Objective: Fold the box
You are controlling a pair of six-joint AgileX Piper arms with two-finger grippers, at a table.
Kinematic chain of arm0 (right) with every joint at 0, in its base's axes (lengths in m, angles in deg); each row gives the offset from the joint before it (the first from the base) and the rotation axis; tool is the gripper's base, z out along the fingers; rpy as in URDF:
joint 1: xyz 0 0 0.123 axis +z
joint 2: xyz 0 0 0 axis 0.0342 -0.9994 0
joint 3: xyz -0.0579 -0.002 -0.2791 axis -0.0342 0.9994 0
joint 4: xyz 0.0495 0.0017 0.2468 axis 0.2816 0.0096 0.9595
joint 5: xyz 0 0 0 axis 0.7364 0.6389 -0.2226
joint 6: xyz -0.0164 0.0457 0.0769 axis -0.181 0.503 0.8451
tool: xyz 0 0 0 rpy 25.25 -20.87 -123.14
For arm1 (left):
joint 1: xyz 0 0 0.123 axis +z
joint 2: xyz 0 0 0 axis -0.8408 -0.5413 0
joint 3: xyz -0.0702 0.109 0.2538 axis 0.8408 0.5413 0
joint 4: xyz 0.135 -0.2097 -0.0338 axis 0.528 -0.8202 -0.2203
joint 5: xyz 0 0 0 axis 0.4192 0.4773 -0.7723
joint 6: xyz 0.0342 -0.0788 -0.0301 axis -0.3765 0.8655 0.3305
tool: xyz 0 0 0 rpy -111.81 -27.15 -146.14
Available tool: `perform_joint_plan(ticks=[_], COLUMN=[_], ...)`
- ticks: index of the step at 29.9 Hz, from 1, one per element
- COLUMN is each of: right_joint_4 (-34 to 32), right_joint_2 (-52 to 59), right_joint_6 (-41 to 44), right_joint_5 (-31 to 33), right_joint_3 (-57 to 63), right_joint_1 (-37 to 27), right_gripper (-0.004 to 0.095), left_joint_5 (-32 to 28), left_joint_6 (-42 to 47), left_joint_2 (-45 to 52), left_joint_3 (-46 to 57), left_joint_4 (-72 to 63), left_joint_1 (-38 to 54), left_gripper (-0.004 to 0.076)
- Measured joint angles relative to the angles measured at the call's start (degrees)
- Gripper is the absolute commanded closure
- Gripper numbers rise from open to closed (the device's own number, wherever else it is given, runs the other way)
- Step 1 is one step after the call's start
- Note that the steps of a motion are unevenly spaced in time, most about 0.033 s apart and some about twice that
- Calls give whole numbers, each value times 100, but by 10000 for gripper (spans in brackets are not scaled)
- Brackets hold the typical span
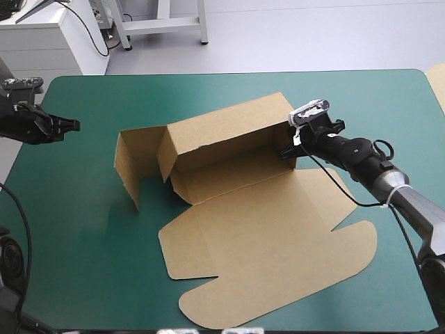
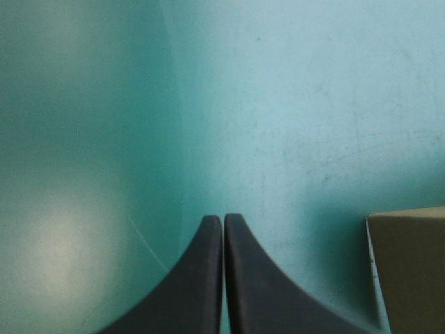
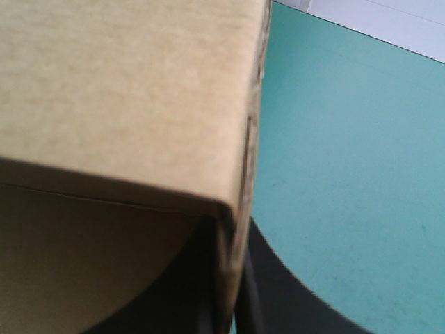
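Note:
The brown box [image 1: 243, 209] lies mid-table. Its long back wall [image 1: 229, 129] stands raised, end flaps stand up at its left end [image 1: 135, 160], and the wide lid panel [image 1: 278, 257] lies flat toward the front edge. My right gripper [image 1: 289, 149] is at the back wall's right end, shut on the box. In the right wrist view the board [image 3: 125, 90] fills the space ahead, its edge pinched between the black fingers [image 3: 278, 296]. My left gripper [image 1: 74, 125] hovers shut near the table's left edge, well apart from the box. The left wrist view shows only a box corner [image 2: 410, 264] beside that gripper [image 2: 223, 221].
Bare teal-green cover [image 1: 76, 229] surrounds the box on the left, behind it and on the far right. A pale piece of board [image 1: 439, 82] shows at the table's right edge near the back corner.

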Motion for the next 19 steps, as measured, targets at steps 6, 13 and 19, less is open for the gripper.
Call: perform_joint_plan(ticks=[6,13,19], right_joint_4=[-1190,-3277,-4801], right_joint_2=[-118,-911,-1152], right_joint_6=[1265,4031,5806], right_joint_5=[717,3153,4922], right_joint_3=[-416,-2544,-4232], right_joint_1=[-194,-601,-612], right_gripper=[929,922,907], left_joint_5=[-280,-401,-443], left_joint_6=[63,81,81], left_joint_2=[113,181,203], left_joint_3=[612,1011,1159], left_joint_4=[1,-42,-37], left_joint_1=[153,153,153], left_gripper=[731,731,731])
